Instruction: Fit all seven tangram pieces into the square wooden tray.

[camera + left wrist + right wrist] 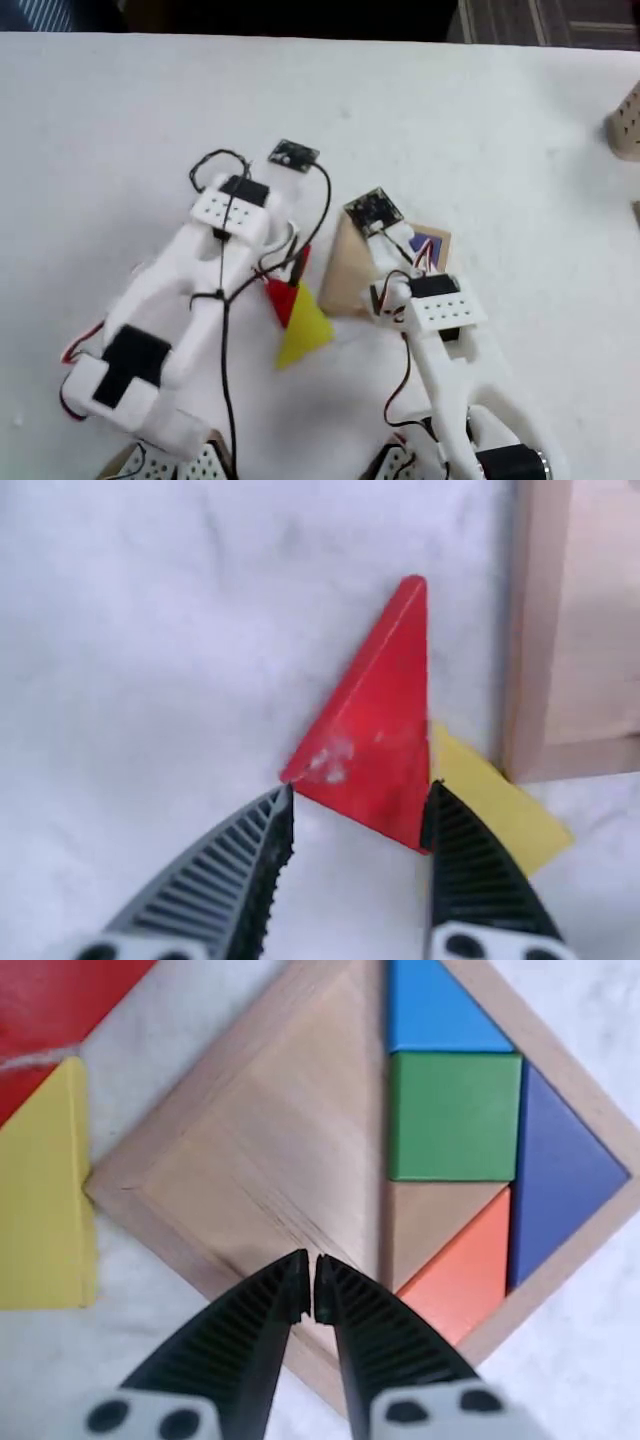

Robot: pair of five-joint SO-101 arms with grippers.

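**Operator:** High view, from my end: the left gripper (360, 794) is down at the red triangle (375, 730), which lies flat on the white worktop (480, 110). Does that match what you see?

**Second operator:** It does. On my left wrist view its fingers (245, 865) stand apart. One tip is at a corner of the red triangle and the other is against the neighbouring edge. I cannot tell whether they press on it.

**Operator:** Where is the yellow triangle (303, 328)?

**Second operator:** In the high view I put it at five o'clock from the red one, touching it.

**Operator:** And the square wooden tray (150, 1215)?

**Second operator:** At about two o'clock from the red triangle, just beside both loose pieces, with one of its edges facing them.

**Operator:** My right wrist view has the right gripper (312, 1282) above the tray's rim, fingers together with nothing between them.

**Second operator:** Agreed. Inside the tray I count four pieces in one half: a blue triangle (435, 1005), a green square (455, 1115) touching it, a large purple triangle (565, 1180) along the square's side, and an orange triangle (460, 1280) against the purple one.

**Operator:** I also see a small patch of bare wood between the green square and the orange triangle, and the other half of the tray is bare wood too.
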